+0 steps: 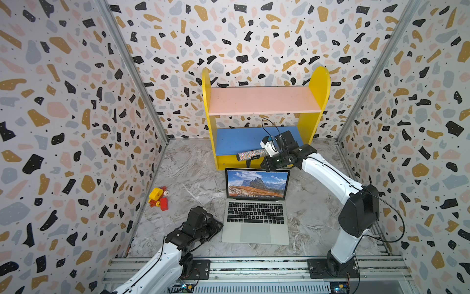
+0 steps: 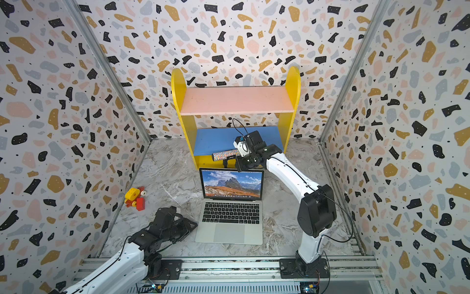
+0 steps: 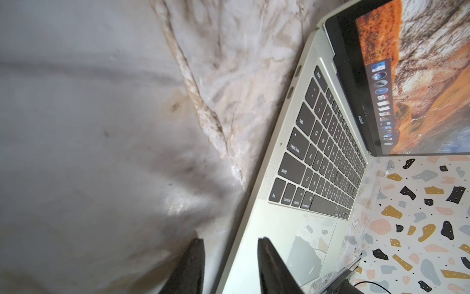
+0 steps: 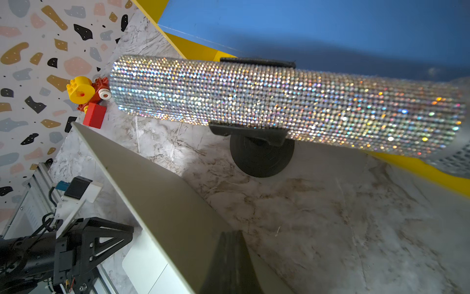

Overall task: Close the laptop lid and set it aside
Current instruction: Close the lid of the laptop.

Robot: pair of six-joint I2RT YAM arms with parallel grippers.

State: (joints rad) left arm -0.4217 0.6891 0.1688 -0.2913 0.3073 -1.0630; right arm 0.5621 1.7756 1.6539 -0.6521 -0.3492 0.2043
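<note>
laptop point(image 1: 255, 230): slim, silver-grey, open; lies flat at the middle of the counter point(image 1: 193, 178), in front of the shelf unit point(image 1: 319, 84); black keyboard and large trackpad face up.
laptop lid point(image 1: 256, 184): raised, leaning slightly back; the screen shows a mountain landscape in both top views; its plain silver back shows in the right wrist view.
left fingers point(image 3: 267, 254): 2 black fingers, spread apart and clamping nothing; they straddle the laptop's left edge near its front corner, 1 over the palm rest, 1 over bare counter.
right fingers point(image 4: 229, 257): pressed together into 1 dark wedge, holding nothing; the tip sits at the laptop lid's top edge, toward its right corner, on the back side; whether it touches cannot be told.
counter: grey-white marble pattern.
shelf unit: yellow sides, against the back wall; 2 shelves, the pink shelf point(image 1: 262, 100) above the blue shelf point(image 1: 239, 140).
glitter tube point(image 1: 250, 154): rhinestone-covered cylinder, lying level on a black stand point(image 4: 262, 157), between the shelf unit and the laptop lid's back.
toy point(image 1: 159, 197): red and yellow blocks with white wheels, on the counter by the left wall, well apart from the laptop.
</note>
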